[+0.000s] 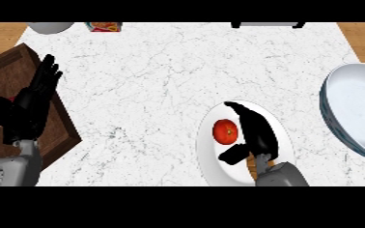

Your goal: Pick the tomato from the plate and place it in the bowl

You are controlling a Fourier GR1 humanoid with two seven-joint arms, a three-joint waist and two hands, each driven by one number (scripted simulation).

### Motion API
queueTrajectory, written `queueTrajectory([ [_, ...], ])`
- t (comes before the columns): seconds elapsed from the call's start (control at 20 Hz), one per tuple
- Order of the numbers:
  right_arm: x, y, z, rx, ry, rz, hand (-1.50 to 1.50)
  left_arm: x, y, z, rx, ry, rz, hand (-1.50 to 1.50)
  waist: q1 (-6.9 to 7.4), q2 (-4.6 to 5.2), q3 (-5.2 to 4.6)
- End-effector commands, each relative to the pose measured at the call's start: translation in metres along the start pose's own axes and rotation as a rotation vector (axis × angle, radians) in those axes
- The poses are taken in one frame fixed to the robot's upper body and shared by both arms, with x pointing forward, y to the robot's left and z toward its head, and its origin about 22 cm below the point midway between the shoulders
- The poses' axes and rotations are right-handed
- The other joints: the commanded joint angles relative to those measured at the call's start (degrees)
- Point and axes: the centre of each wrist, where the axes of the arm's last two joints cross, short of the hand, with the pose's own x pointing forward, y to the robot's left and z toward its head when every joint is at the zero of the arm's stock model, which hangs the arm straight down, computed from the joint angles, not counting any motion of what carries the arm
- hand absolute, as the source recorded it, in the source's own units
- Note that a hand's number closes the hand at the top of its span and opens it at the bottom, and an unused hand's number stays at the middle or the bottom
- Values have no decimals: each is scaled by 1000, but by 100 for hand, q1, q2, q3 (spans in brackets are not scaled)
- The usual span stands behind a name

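Hovering my right robot hand [255, 133] over white plate [211, 162], fingers straight, apart, just right of tomato [225, 131]. Tomato round, no long axis, on plate's left half. Bowl [345, 107] at right edge. Left robot hand [35, 96] resting open over wooden tray [61, 135]. Marble surface [164, 67].

You can see a small, round red tomato [225, 131] with a tiny dark spot on top. It sits on the left side of a white plate [214, 162] near the bottom of the counter. A big pale bowl [342, 108] sits at the right edge, well apart from the plate.
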Motion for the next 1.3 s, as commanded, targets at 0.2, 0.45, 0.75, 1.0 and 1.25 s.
queueTrajectory([
  [0.2,24,10,-20,20,-96,-6,150,-16,7,2,2,-12,-13,0,14,16,10],
  [0.45,-4,27,-31,11,-103,-18,150,-3,2,-1,-2,-8,0,0,10,17,12],
  [0.75,-5,-6,-20,-207,-71,-22,150,-12,-2,15,13,-8,-5,0,-6,4,10],
  [1.0,-43,-5,24,101,-351,331,150,-11,6,4,23,15,3,0,-151,-54,4],
  [1.25,-65,-46,76,174,-580,560,150,-15,12,13,43,30,-13,0,-330,-126,-1],
])
